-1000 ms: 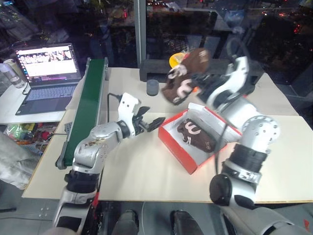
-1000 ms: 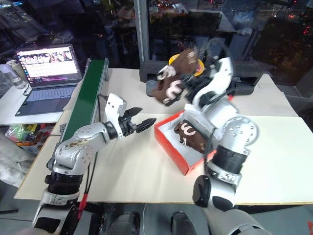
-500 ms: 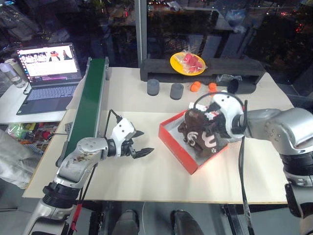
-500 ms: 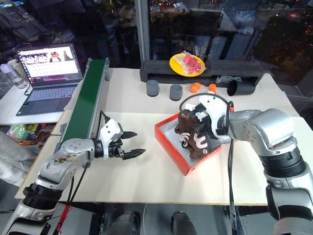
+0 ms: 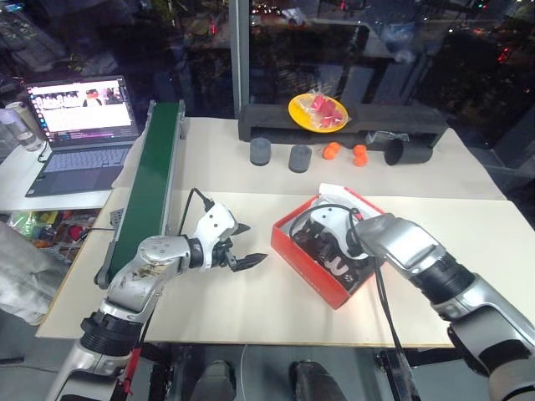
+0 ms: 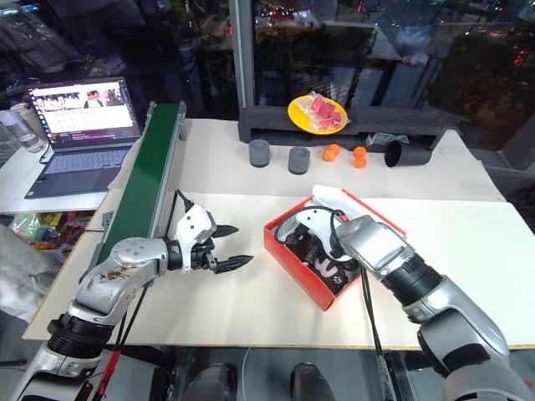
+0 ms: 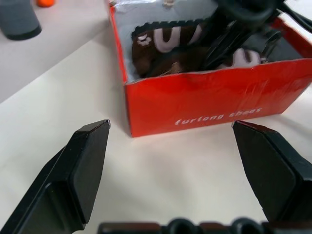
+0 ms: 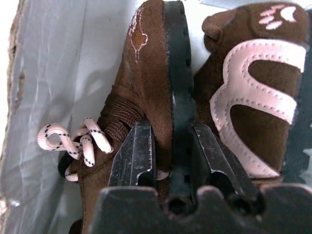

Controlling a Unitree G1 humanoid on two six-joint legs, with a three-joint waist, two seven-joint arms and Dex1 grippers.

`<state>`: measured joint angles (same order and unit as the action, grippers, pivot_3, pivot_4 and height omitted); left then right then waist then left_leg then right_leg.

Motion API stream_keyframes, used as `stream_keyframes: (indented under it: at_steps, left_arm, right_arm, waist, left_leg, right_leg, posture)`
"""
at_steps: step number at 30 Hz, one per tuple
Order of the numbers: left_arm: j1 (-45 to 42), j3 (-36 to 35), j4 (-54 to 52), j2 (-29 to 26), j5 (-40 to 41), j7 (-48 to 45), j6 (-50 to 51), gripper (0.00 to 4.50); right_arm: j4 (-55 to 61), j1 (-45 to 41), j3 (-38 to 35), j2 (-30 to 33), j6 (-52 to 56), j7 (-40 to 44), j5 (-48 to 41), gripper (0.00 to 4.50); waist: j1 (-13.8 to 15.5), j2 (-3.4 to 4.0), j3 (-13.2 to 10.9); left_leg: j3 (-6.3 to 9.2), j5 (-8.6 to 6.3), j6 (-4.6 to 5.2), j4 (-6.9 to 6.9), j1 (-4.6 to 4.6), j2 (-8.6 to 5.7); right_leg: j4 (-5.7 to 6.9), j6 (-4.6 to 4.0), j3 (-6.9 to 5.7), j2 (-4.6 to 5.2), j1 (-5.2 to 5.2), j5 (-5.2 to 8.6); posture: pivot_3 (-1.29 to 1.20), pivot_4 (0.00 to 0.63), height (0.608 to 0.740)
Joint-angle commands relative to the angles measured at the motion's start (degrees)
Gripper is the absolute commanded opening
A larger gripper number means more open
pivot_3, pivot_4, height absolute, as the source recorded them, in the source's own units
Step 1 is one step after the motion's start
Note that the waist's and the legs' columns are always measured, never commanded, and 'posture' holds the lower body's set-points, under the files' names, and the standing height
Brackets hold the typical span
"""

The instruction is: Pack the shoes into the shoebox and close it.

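Observation:
The red shoebox (image 5: 303, 271) stands open in the middle of the table, white inside. Both dark brown shoes lie in it: one (image 8: 146, 73) with whitish laces and a black sole, the other (image 8: 253, 97) beside it with a pale stripe. My right gripper (image 8: 170, 129) reaches down into the box (image 5: 328, 242) and is shut on the first shoe's sole edge. To the left of the box my left gripper (image 5: 255, 242) hovers open and holds nothing; its fingers (image 7: 83, 165) point at the box's red front wall (image 7: 209, 109).
A green conveyor (image 5: 152, 180) runs along the table's left side, with a laptop (image 5: 79, 125) beyond it. At the back stand two grey cups (image 5: 260, 150), orange balls (image 5: 332, 150), a toppled black cylinder (image 5: 401, 152) and a yellow plate (image 5: 318, 111) on a black bar.
My right arm swung the shoe down from above the box into it, next to the other shoe. The left gripper drew back and sank a little, still open.

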<state>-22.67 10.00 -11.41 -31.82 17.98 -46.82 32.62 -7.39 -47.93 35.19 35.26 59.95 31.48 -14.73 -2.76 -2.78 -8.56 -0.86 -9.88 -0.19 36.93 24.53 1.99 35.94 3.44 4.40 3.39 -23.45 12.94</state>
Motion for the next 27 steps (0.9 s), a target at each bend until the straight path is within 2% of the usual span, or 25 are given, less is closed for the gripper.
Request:
stream_keyframes:
  at_steps: [1,4,7,9,12,14,16,18,21,25,27]
  left_arm:
    - [-1.1,-0.7,-0.8,0.1,-0.4,0.0,-1.5,4.32]
    - [-1.0,-0.8,-1.0,0.0,-0.4,-0.1,-1.5,4.32]
    - [-0.7,-0.6,-1.5,0.2,-0.5,0.1,-1.2,4.32]
    - [-0.6,-0.5,-1.6,0.2,-0.5,0.1,-1.2,4.32]
    - [-0.7,-0.3,-1.4,0.3,-0.5,0.1,-1.1,4.32]
    - [-1.0,0.2,-1.0,0.4,-0.9,0.0,-1.4,4.32]
    - [-1.4,0.5,-0.4,0.8,-1.2,0.1,-1.6,4.32]
    - [-1.9,0.8,0.3,1.2,-1.5,-0.1,-1.9,4.32]
    - [-2.6,1.2,1.5,1.6,-1.9,-0.7,-2.4,4.32]
    - [-3.7,1.7,3.1,2.1,-2.5,-1.5,-3.2,4.32]
    - [-4.0,1.7,3.5,2.2,-2.7,-1.7,-3.5,4.32]
  right_arm:
    - [-0.9,1.1,-4.5,-1.2,-0.7,-1.4,2.5,1.49]
    - [3.5,1.4,-8.6,-1.0,1.5,-1.0,1.6,2.34]
    - [14.1,0.1,-18.9,0.2,10.3,-0.1,-3.9,3.34]
    - [19.3,-0.6,-25.0,0.4,15.5,0.6,-7.0,3.34]
    - [26.8,-2.4,-37.3,1.8,24.3,1.9,-12.0,3.34]
    - [30.9,-2.9,-45.1,4.8,29.1,4.0,-15.3,3.34]
    - [33.5,0.1,-49.0,10.7,30.1,5.8,-16.5,3.34]
    - [34.3,5.3,-47.0,18.7,28.3,4.6,-13.9,3.34]
    - [35.2,10.0,-43.8,25.7,25.2,3.6,-12.0,3.34]
    - [38.3,15.7,-38.8,31.0,21.5,1.8,-9.2,2.23]
    - [41.8,18.4,-38.8,31.8,19.0,4.7,-11.3,1.62]
  waist:
    - [0.0,0.01,0.0]
    - [0.3,0.27,-0.2]
    - [0.5,0.5,-0.3]
    - [0.6,0.51,-0.3]
    - [0.9,0.53,-0.3]
    - [1.5,0.55,-0.3]
    - [2.2,0.58,-0.4]
    - [2.9,0.58,-0.4]
    - [2.8,0.61,-0.3]
    - [1.5,0.67,-0.3]
    - [1.0,0.68,-0.3]
  left_leg:
    - [-0.01,-0.01,-0.01,0.0,-0.27,0.01]
    - [-0.03,-0.01,-0.02,-0.02,-0.24,0.05]
    - [-0.05,0.01,0.0,-0.02,-0.01,0.03]
    - [-0.02,0.02,0.01,-0.02,0.57,0.01]
    - [0.14,-0.06,0.11,-0.13,0.85,-0.01]
    - [0.25,-0.1,0.16,-0.18,1.03,-0.01]
    - [0.24,-0.12,0.17,-0.18,1.03,-0.02]
    - [0.24,-0.12,0.17,-0.11,1.02,-0.06]
    - [0.04,-0.12,0.16,0.01,0.94,-0.06]
    - [-0.12,-0.1,0.16,0.02,0.78,-0.02]
    - [-0.15,-0.1,0.16,-0.01,0.74,0.03]
  right_leg:
    - [-0.03,-0.27,0.0,0.01,0.24,0.23]
    - [-0.01,-0.09,-0.03,0.05,0.17,0.33]
    - [0.16,-0.29,-0.02,0.06,-0.09,0.08]
    - [0.32,-0.06,0.0,0.03,-0.73,0.01]
    - [0.28,0.01,-0.12,0.0,-0.91,0.06]
    - [0.15,0.0,-0.29,0.01,-0.97,0.08]
    - [0.09,-0.01,-0.32,0.03,-0.93,0.09]
    - [0.01,-0.02,-0.38,0.09,-0.81,0.1]
    - [-0.1,-0.18,-0.3,0.18,-0.74,0.2]
    - [0.01,-0.15,-0.13,0.15,-0.76,0.18]
    - [0.06,-0.09,-0.08,0.09,-0.79,0.15]
  posture:
    - [0.0,0.15,0.74]
    - [0.0,0.15,0.74]
    - [0.0,0.15,0.74]
    - [0.0,0.15,0.74]
    - [0.0,0.15,0.74]
    - [0.0,0.15,0.74]
    - [0.0,0.15,0.74]
    - [0.0,0.15,0.74]
    - [0.0,0.15,0.74]
    - [0.0,0.15,0.74]
    - [0.0,0.15,0.74]
